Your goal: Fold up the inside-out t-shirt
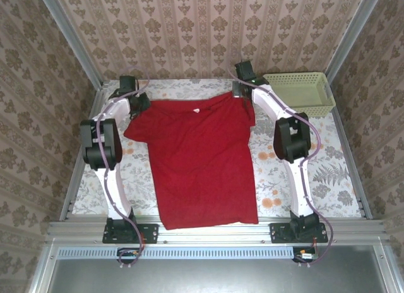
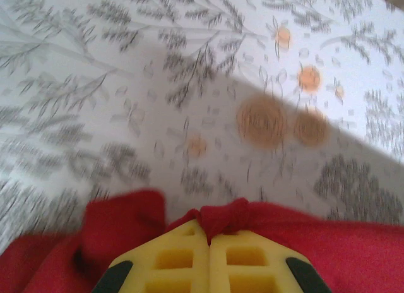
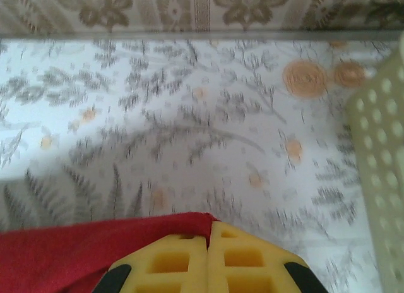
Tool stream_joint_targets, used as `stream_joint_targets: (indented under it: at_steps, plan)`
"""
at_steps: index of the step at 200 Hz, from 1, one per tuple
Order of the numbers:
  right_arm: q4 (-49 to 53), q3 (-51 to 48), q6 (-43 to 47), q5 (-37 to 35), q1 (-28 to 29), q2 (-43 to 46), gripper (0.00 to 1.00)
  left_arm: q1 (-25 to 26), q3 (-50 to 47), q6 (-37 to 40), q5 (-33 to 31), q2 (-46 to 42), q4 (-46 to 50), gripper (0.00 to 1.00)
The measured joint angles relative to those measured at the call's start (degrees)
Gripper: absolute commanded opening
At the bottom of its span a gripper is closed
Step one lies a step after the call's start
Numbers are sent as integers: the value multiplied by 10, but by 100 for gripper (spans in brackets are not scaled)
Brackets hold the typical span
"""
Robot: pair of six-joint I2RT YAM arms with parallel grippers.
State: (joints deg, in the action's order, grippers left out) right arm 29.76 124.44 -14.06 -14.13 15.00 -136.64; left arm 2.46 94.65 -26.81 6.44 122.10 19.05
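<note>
Near the far edge of the desk (image 1: 315, 173), the inside-out t-shirt (image 1: 202, 160) is gripped at each shoulder by the clenched left hand (image 2: 208, 235) and right hand (image 3: 208, 228); its long axis is laid from them toward the near edge.

Plain red t-shirt (image 1: 202, 160); white tablecloth (image 1: 334, 179) with grey fern and orange flower print; pale green basket (image 1: 303, 91).
</note>
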Motion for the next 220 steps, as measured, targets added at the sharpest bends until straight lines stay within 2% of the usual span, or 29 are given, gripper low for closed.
stream_joint_targets:
  at_steps: [40,50,57,65,72,78,84,102,120,133,149,173,192,220]
  plan:
    - [26,168,-14,0,-23,-98,2,1,142,-6,22,95,-15,1]
    - [28,192,-17,0,-30,-110,14,2,174,-6,26,112,-15,7]
    - [28,203,-21,0,-34,-114,28,2,196,-6,30,122,-12,14]
    - [28,212,-23,1,-39,-116,46,2,222,-7,34,131,-10,27]
    - [28,218,-25,1,-43,-117,58,2,248,-5,39,141,-7,43]
    - [28,223,-25,1,-45,-117,65,2,268,-2,43,149,-3,54]
    - [28,228,-25,2,-47,-117,72,1,288,-1,48,155,4,60]
    - [33,239,-26,2,-54,-116,82,1,358,6,58,169,52,72]
    - [54,240,-21,5,-55,-109,85,1,416,11,58,169,113,75]
    - [78,235,-18,10,-52,-96,86,1,417,12,57,150,144,76]
    - [100,177,-9,13,-43,-44,87,1,351,11,55,91,168,79]
    - [94,-17,3,13,-10,104,87,4,138,0,46,-66,163,82]
    - [77,-179,4,16,39,241,87,10,-34,-21,39,-203,143,82]
    - [59,-346,2,19,124,388,87,37,-224,-46,31,-354,104,83]
